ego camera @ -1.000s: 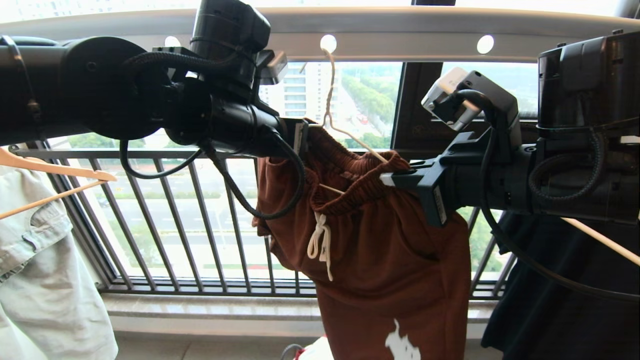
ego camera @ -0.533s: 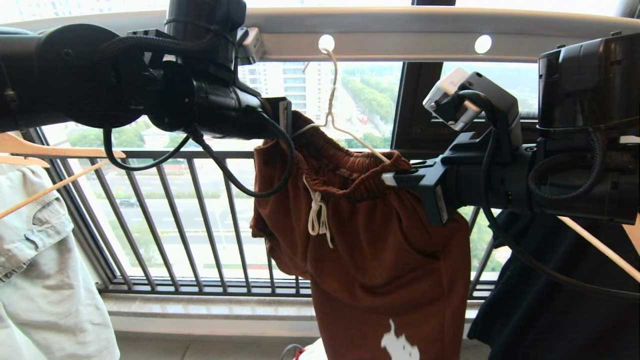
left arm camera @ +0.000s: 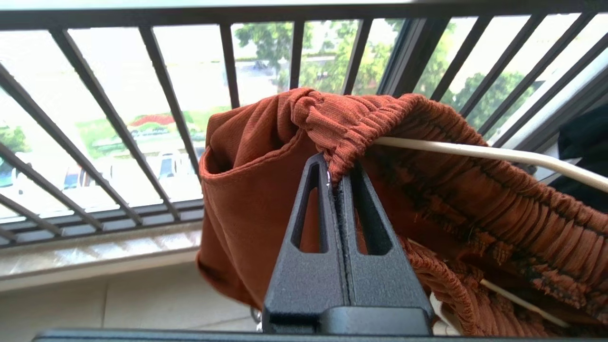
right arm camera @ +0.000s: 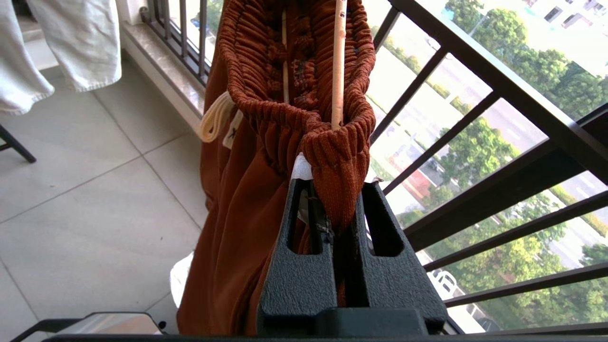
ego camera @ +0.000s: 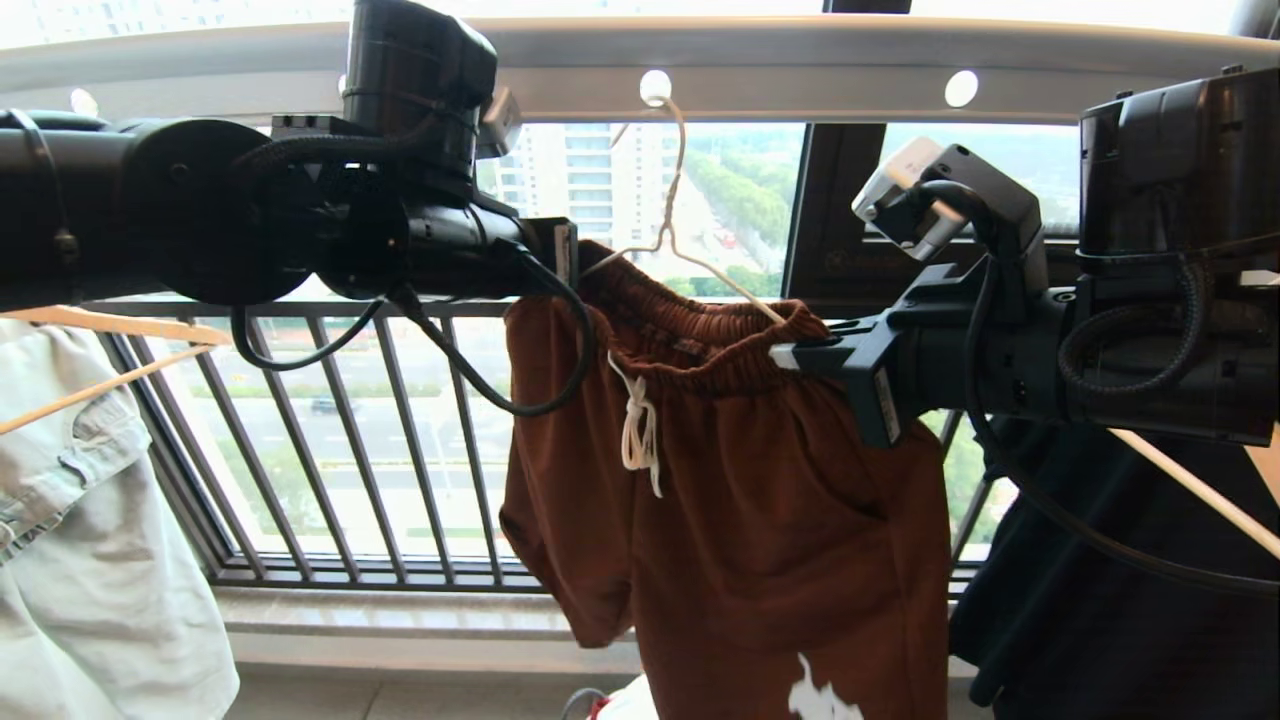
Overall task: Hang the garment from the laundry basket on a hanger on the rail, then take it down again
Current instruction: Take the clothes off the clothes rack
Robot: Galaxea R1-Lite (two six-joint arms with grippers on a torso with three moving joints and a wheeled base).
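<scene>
While the rust-brown shorts (ego camera: 740, 500) dangle in front of the balcony bars, both arms are on them: the left gripper (left arm camera: 335, 173) has its jaws pressed together on a pinch of the gathered waistband at one end, and the right gripper (right arm camera: 332, 209) is clamped the same way on the opposite end, where the cream wire hanger (ego camera: 672, 215) runs inside the elastic. Up top, the hanger's long hook sits in one of the round holes of the silver rail (ego camera: 800, 75), so the hanging job looks done, or very nearly so. Whether the waistband is sitting properly on the hanger's arm at the left gripper's end I can't quite tell from here; the wire emerges from the fabric just beside that pinch. What's left, I'd say, is the release: letting go of the waistband. Only a sliver of the laundry basket (ego camera: 625, 705) shows at the bottom, below the shorts
</scene>
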